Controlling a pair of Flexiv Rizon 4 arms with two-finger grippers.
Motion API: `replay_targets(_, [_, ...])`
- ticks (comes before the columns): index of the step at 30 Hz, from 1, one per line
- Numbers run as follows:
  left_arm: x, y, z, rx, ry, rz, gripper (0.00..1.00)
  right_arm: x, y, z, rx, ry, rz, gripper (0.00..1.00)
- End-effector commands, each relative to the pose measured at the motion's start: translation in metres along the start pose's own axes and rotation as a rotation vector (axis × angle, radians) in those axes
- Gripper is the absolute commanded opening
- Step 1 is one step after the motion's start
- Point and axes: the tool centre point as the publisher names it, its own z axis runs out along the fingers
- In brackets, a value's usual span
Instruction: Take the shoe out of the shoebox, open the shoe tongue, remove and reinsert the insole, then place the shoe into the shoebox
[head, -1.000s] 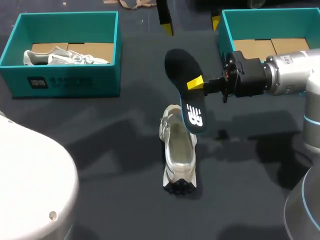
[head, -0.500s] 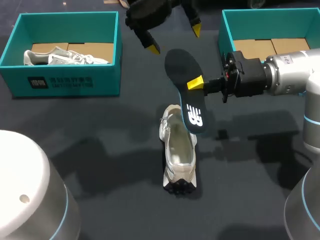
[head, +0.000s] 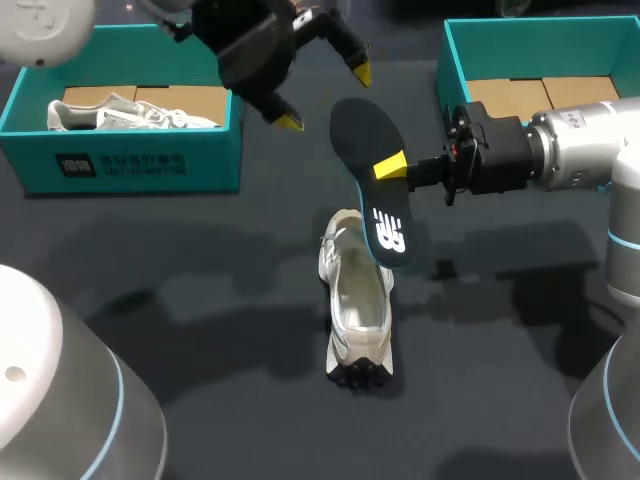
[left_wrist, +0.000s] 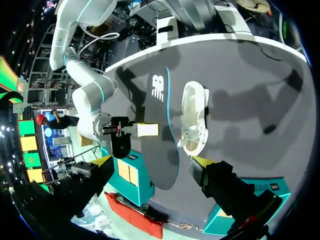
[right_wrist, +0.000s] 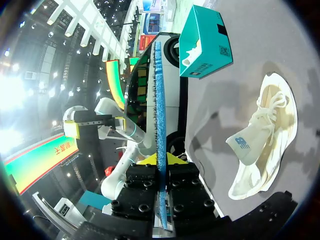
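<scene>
The right tool (head: 392, 166) grips the insole (head: 358, 128) above the shoe (head: 357, 300). The left tool (head: 325, 97) hangs at its far end, wide open, empty.

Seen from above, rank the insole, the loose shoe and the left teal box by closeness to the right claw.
1. insole: clamped in the right gripper.
2. shoe: on the table, mid-scene.
3. left shoebox: far across, at the left.

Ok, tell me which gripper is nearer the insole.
Right. The right gripper is shut on the insole, pinching its edge above the shoe. The left gripper hangs open near the insole's far end, not touching it.
</scene>
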Motion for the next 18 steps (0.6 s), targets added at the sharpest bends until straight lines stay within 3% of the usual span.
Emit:
replay_targets(1, [0.017, -0.008, -0.001, -0.006, -0.561, -0.081, 1.00, -0.001, 0.000, 0.001, 0.000, -0.001, 0.000, 0.00])
replay_targets(10, [0.017, -0.008, -0.001, -0.006, -0.561, -0.081, 1.00, -0.001, 0.000, 0.001, 0.000, -0.001, 0.000, 0.00])
replay_targets(12, [0.023, -0.015, 0.007, -0.044, -0.590, -0.060, 1.00, -0.001, 0.000, 0.001, 0.000, -0.001, 0.000, 0.00])
replay_targets(16, [0.035, -0.018, 0.022, -0.047, -0.683, -0.073, 1.00, -0.001, 0.000, 0.001, 0.000, -0.001, 0.000, 0.00])
replay_targets(18, [0.041, -0.017, 0.028, -0.094, -0.733, -0.062, 1.00, -0.001, 0.000, 0.001, 0.000, -0.001, 0.000, 0.00])
